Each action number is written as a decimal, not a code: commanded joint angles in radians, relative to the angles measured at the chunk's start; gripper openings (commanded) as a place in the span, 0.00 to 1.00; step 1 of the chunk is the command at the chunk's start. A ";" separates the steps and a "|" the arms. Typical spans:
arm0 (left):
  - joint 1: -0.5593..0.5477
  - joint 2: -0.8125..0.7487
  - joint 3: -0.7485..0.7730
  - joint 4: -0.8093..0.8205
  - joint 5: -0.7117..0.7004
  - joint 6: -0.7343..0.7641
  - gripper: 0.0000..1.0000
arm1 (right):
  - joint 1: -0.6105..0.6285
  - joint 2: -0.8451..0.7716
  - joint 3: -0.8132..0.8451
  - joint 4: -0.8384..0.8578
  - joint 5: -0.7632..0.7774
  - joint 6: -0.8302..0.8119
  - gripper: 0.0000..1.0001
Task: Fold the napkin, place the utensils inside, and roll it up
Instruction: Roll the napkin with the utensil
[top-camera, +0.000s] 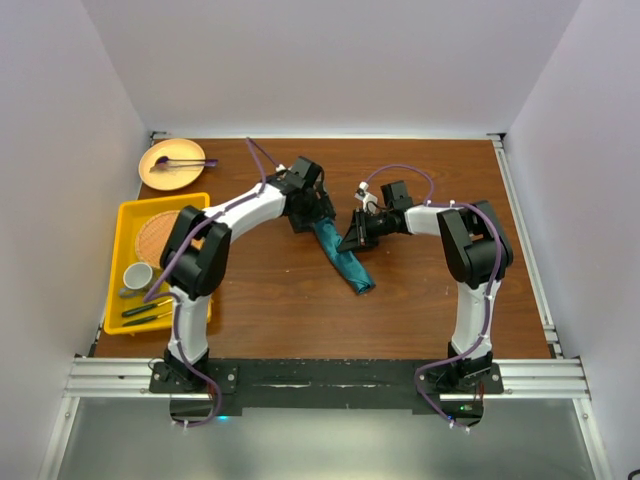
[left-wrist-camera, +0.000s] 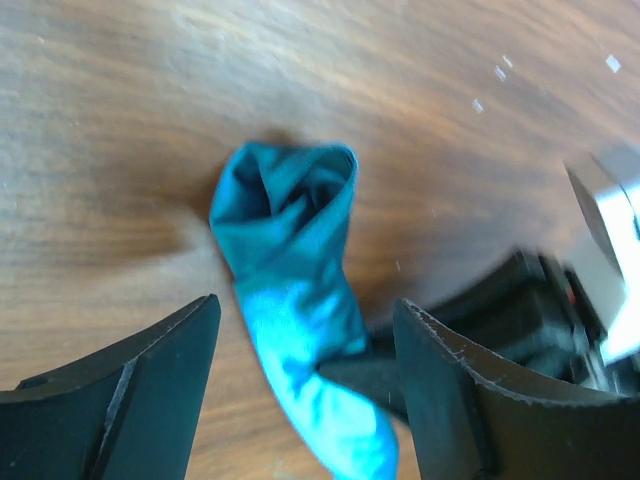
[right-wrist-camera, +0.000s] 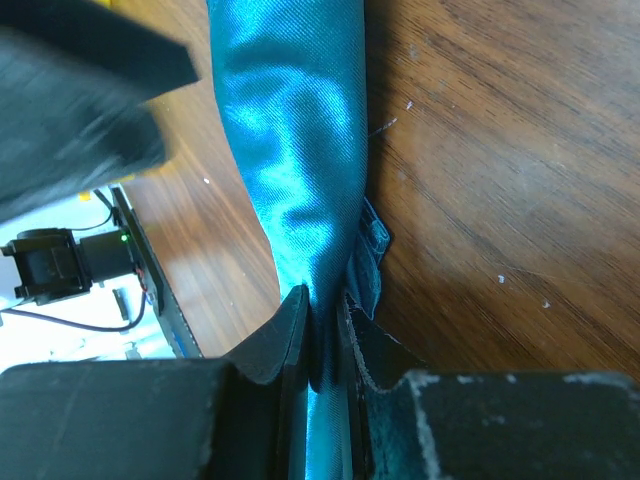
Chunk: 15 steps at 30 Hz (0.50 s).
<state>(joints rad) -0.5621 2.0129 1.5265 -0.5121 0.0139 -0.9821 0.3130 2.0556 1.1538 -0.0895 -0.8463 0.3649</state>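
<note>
Bright and even from above in the overhead view, sharp throughout, with only faint soft shadows on the wooden table (top-camera: 420, 300). Blurred in the left wrist view, worst at the right edge and along the near end of the napkin (left-wrist-camera: 300, 340); dark shadow left of its rolled end. Glossy highlights on the cloth in the right wrist view, smeared and unfocused at upper left.
</note>
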 joint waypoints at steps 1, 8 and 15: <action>-0.025 0.069 0.107 -0.123 -0.094 -0.069 0.75 | -0.014 0.044 -0.025 -0.023 0.179 -0.061 0.11; -0.051 0.125 0.124 -0.098 -0.104 -0.090 0.74 | 0.009 0.040 -0.008 -0.059 0.234 -0.089 0.11; -0.059 0.135 0.045 -0.051 -0.215 -0.098 0.62 | 0.052 0.029 0.006 -0.091 0.289 -0.101 0.14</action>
<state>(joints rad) -0.6189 2.1342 1.6165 -0.6033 -0.1150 -1.0603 0.3328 2.0537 1.1629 -0.1059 -0.8227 0.3477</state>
